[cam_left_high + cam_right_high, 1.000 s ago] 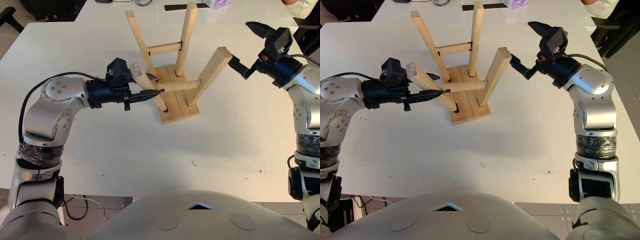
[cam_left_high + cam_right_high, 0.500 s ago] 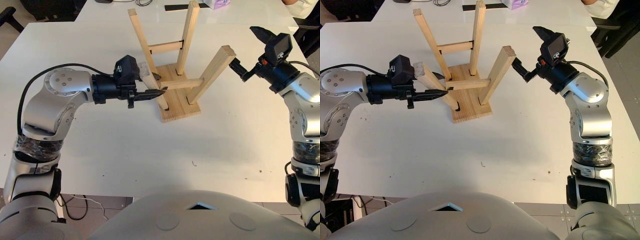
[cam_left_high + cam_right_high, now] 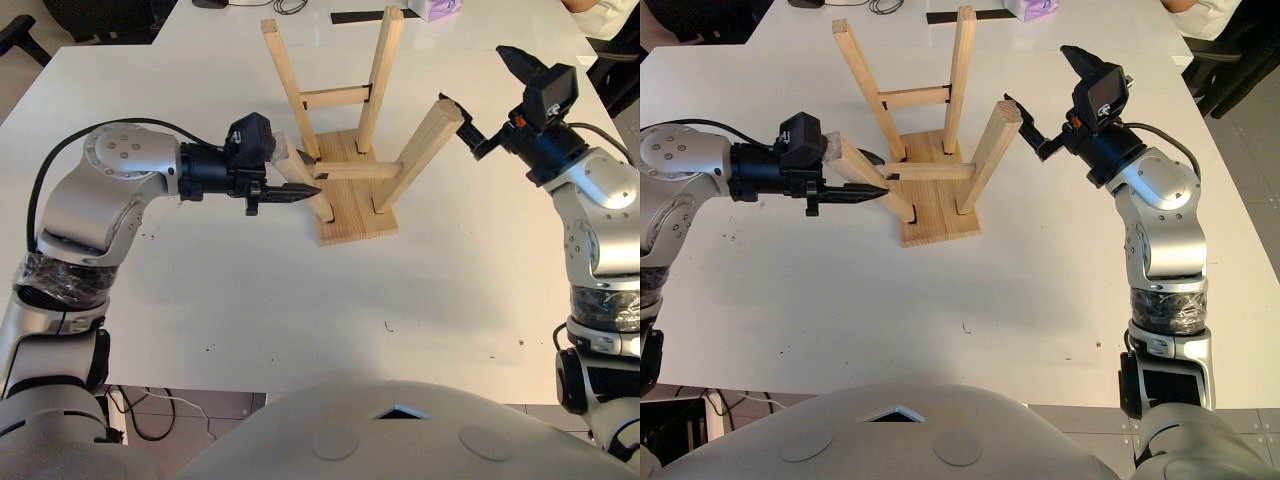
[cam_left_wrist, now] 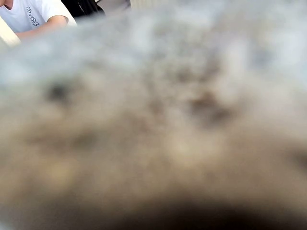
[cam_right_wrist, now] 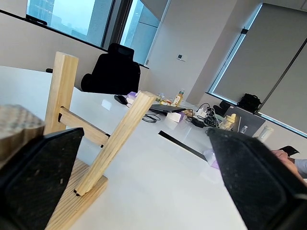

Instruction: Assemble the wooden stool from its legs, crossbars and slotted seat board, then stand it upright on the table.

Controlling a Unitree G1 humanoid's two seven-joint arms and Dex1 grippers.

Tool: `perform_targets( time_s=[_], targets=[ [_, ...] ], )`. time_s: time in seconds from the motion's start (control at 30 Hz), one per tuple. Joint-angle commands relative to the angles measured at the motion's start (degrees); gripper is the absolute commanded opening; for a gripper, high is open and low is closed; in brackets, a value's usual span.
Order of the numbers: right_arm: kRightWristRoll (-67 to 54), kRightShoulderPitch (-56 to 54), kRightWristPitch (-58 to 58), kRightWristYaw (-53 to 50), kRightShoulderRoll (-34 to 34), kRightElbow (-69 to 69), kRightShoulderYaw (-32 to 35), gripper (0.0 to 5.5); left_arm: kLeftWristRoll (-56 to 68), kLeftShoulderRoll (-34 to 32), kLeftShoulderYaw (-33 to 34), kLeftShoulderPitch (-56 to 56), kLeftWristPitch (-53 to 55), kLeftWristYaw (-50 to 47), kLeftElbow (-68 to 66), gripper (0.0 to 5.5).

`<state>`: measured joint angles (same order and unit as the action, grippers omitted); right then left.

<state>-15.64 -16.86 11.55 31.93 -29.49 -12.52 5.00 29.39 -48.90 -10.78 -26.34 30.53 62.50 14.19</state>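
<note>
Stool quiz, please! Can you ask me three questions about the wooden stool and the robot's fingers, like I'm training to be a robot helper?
1. True or false: the stool stands the right way up on the table.
2. How many legs stick up from the seat board? A) two B) three C) four
3. Fill the gap (open or shut): the right arm's fingers are ____ beside the top of one leg.

Key
1. False: it is upside down, with the seat board flat on the table.
2. C
3. open
</note>
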Motion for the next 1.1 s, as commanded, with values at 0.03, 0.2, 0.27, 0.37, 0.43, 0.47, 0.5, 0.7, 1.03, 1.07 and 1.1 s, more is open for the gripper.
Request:
perform_targets(
  time_s=[0.03, 0.2, 0.27, 0.37, 0.43, 0.47, 0.5, 0.7, 1.03, 1.07, 1.1],
  targets=[
    [0.86, -1.67, -1.28, -1.03, 0.05, 1.46, 1.26, 4.77, -2.8, 0.02, -4.33, 5.99, 4.92, -0.34, -2.43, 2.04],
    [-0.9, -4.84, -1.58, -5.21, 1.08, 2.64, 5.77, 4.77, -2.4, -0.02, -2.98, 4.89, 5.25, -1.55, -3.05, 2.04],
    [-6.98, -7.61, 0.98, -7.22, 2.69, 0.36, 9.52, 4.77, -1.71, -0.29, -2.33, 4.74, 5.62, -1.56, -2.99, 2.04],
    [-16.4, -10.85, 5.85, -8.17, 3.7, -4.92, 12.18, 4.77, 0.08, 0.17, -1.38, 4.6, 6.79, -1.16, -3.43, 2.04],
    [-21.23, -12.67, 8.85, -8.59, 3.82, -8.26, 11.99, 4.77, 1.51, 0.73, -1.11, 3.83, 7.79, -0.11, -4.74, 2.04],
    [-22.73, -13.78, 10.06, -8.94, 4.03, -9.5, 11.23, 4.77, 1.54, 0.92, -1.36, 3.26, 7.85, 0.49, -5.76, 2.04],
    [-23.93, -15.2, 11.17, -9.3, 4.64, -10.43, 9.91, 4.77, 1.43, 1.01, -1.57, 2.9, 7.87, 0.8, -6.61, 2.04],
    [-28.78, -18.32, 18.22, -11.84, 8.13, -18.96, 0.49, 4.39, 1.05, 1.71, -1.84, 1.31, 8.29, 1.44, -9.73, 2.04],
    [-6.11, -11.1, 27.64, -20.41, 6.56, -27.78, -29.15, 2.75, 1.97, 1.22, -2.04, 1.39, 13.34, -2.05, -1.81, 2.04],
    [-3.2, -10.68, 27.58, -21.23, 6.48, -27.58, -30.77, 2.57, 2.07, 1.37, -2.14, 1.19, 13.94, -2.41, -1.35, 2.04],
    [-0.53, -10.32, 27.44, -21.65, 6.15, -27.59, -31.91, 2.37, 2.18, 1.46, -2.13, 1.06, 14.51, -2.72, -1.01, 2.04]
  ],
)
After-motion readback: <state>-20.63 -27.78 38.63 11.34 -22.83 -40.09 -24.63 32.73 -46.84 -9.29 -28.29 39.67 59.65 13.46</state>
